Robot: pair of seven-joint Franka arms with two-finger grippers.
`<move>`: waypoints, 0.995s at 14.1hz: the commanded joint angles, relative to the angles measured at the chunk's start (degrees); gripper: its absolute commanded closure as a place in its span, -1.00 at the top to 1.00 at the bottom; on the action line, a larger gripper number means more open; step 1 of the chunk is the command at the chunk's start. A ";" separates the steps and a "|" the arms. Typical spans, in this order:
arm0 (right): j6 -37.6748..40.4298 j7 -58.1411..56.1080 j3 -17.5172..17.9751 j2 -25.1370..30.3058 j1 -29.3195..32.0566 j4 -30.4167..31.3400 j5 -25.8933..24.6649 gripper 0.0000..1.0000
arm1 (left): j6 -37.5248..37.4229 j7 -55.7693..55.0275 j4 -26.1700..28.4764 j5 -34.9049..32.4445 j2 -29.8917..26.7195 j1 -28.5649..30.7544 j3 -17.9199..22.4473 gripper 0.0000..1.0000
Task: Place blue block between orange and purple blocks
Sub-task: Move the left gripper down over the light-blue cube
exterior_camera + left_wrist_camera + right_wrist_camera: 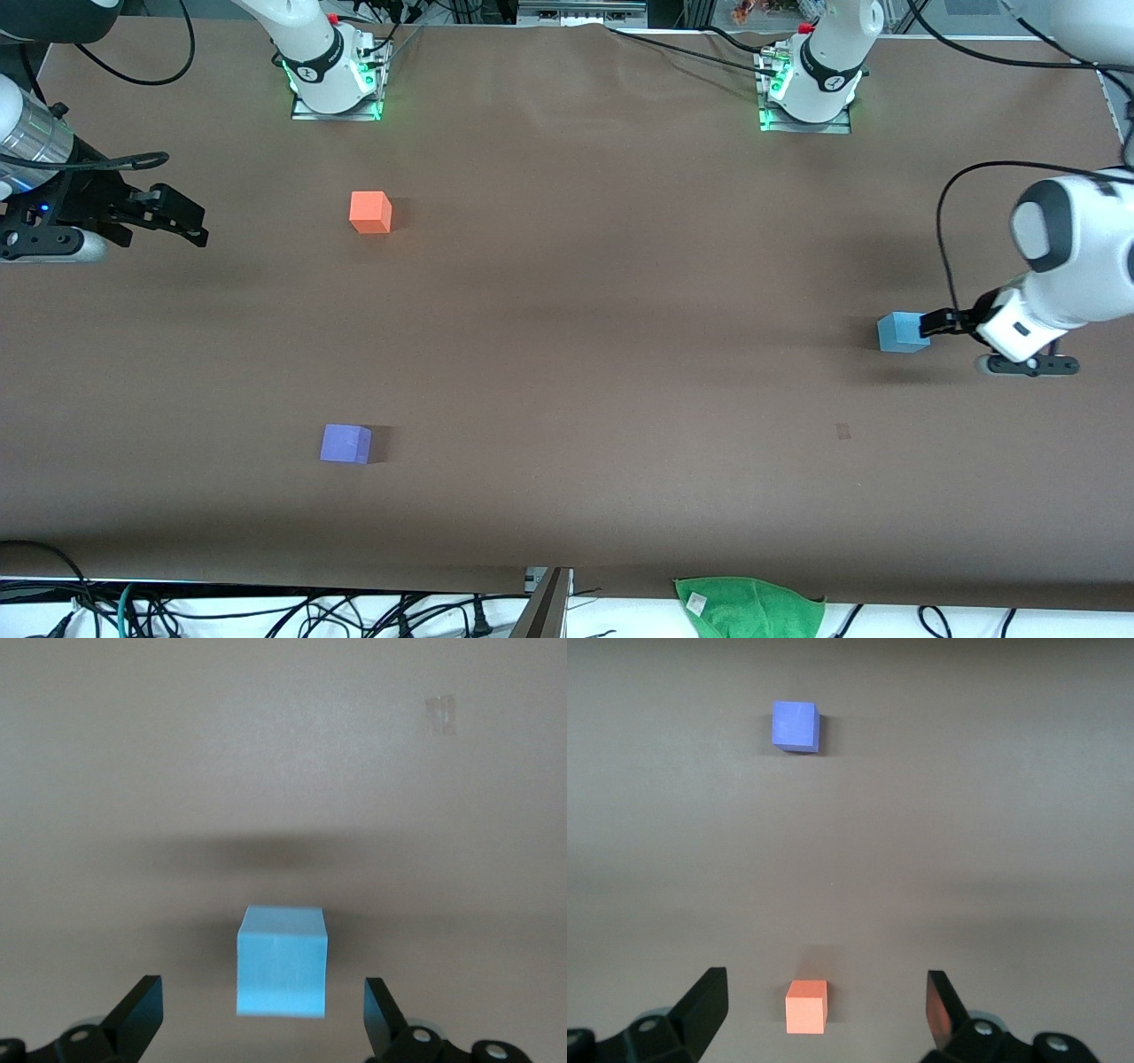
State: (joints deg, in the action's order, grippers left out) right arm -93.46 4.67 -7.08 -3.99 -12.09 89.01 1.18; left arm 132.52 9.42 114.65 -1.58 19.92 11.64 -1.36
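The light blue block [902,332] [282,961] rests on the brown table toward the left arm's end. My left gripper [927,326] [262,1014] is well above the table near it, open and not touching it. The orange block [370,213] [806,1005] sits toward the right arm's end, farther from the front camera than the purple block [345,444] [796,726]. My right gripper [188,226] [827,1010] waits open and empty at the right arm's end, apart from the orange block.
A green cloth [749,607] lies at the table's edge nearest the front camera. A small tape mark [842,431] [440,714] is on the brown table [567,354] near the blue block. Cables run along the table's edges.
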 commanded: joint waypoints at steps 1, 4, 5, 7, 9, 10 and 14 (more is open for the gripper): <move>0.30 0.34 0.49 -0.49 0.58 -1.29 0.22 0.98 | 11.14 1.21 8.03 0.27 -0.86 0.31 -0.40 1.00; 0.30 0.34 0.58 -0.49 0.58 -1.29 0.22 0.98 | 14.87 2.00 9.72 0.27 0.72 0.40 -0.40 1.00; 0.30 0.34 0.49 -0.49 0.58 -1.29 0.22 0.98 | 14.96 2.01 9.72 0.27 1.43 0.49 -0.49 1.00; 0.30 0.34 0.49 -0.49 0.58 -1.29 0.22 0.98 | 16.10 2.01 9.81 0.27 2.92 0.49 -0.49 1.00; 0.30 0.34 0.49 -0.58 0.58 -1.29 0.22 0.98 | 16.19 2.35 9.89 0.27 4.24 0.49 -0.49 0.88; 0.30 0.34 0.49 -0.49 0.58 -1.29 0.22 0.98 | 16.19 2.36 9.81 0.27 5.12 0.49 -0.49 0.64; 0.30 0.34 0.58 -0.49 0.58 -1.29 0.22 0.98 | 15.67 2.36 9.02 0.27 5.30 0.40 -0.57 -0.65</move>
State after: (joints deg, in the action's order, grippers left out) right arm -93.47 4.67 -7.08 -3.99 -12.09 89.01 1.18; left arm 148.43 10.47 124.44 -1.58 25.64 11.66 -1.52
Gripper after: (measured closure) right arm 0.009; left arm 0.330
